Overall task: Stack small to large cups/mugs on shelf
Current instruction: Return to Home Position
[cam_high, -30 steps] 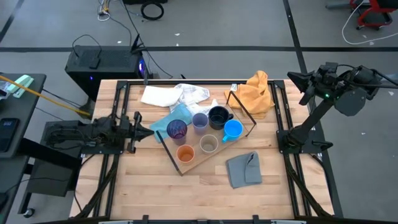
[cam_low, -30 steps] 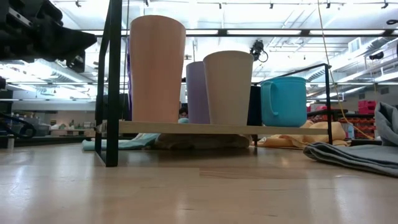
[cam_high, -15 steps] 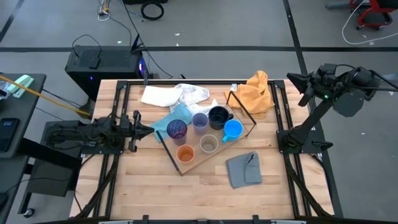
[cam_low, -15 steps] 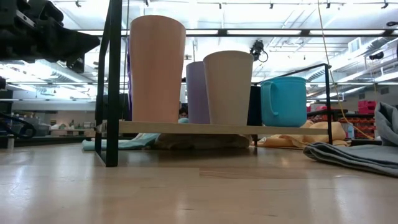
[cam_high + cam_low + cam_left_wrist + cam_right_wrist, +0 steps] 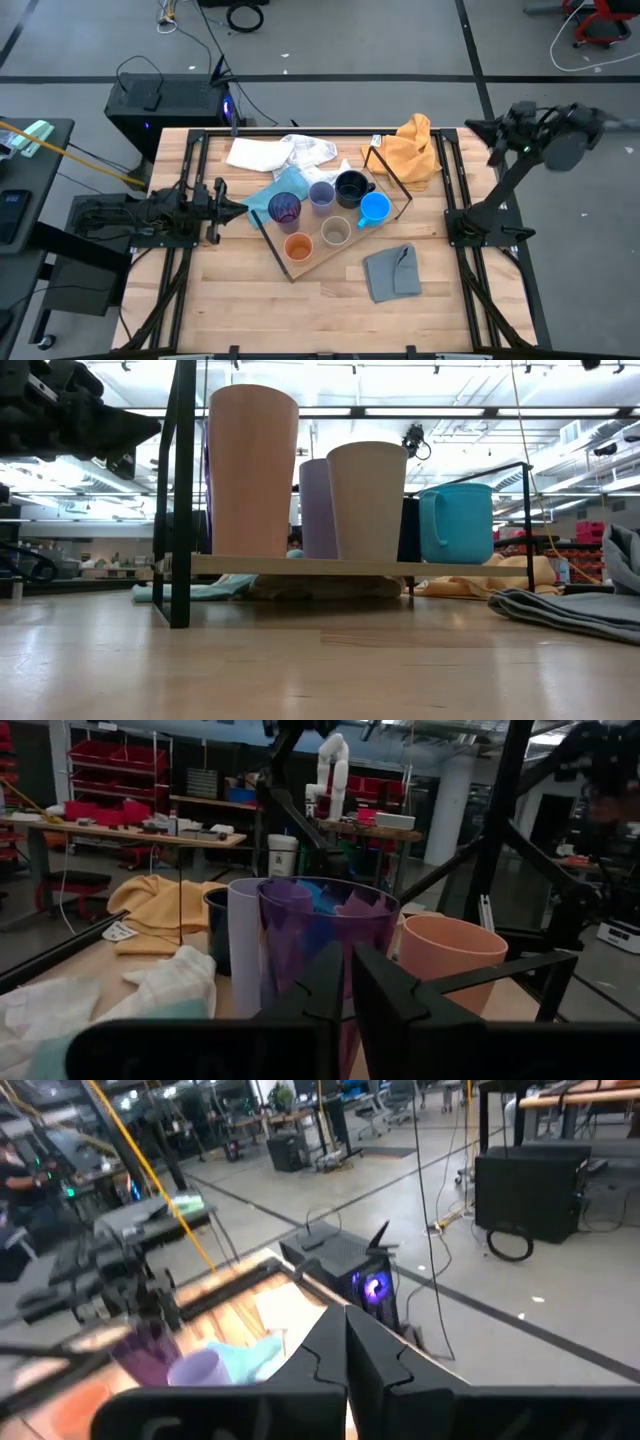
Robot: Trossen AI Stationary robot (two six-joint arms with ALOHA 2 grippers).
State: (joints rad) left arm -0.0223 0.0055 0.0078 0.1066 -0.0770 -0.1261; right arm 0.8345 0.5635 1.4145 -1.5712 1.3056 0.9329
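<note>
Now we find all six cups upright on the shelf (image 5: pixel 300 566), which sits askew to the edges near the middle of the worktop (image 5: pixel 230 300). Along the shelf's farther long side stand the dark purple tumbler (image 5: pixel 285 208), the lavender cup (image 5: pixel 321 194) and the black mug (image 5: pixel 350 186), running from the left edge's side toward the right. Along its nearer long side stand the orange cup (image 5: pixel 298 246), the beige cup (image 5: pixel 336 232) and the bright blue mug (image 5: pixel 374 208), in the same direction. Neighbours stand just beside one another; we cannot tell whether any touch.

The left claw (image 5: pixel 238 211) is held at about the height of the cups' upper parts by the worktop's left edge, its tips aimed at the tumbler, near it but apart. Its fingers are pressed together with nothing between them. The right claw (image 5: pixel 472 126) is raised by the far right corner, well apart from the cups; its fingers too meet along a thin line, empty.

A grey cloth (image 5: pixel 392 270) lies between the shelf and the near right corner. An orange cloth (image 5: pixel 412 150) is bunched by the far edge toward the right corner. A white cloth (image 5: pixel 280 152) lies by the far edge nearer the middle. A pale teal cloth (image 5: pixel 262 197) peeks out beneath the shelf's left end.
</note>
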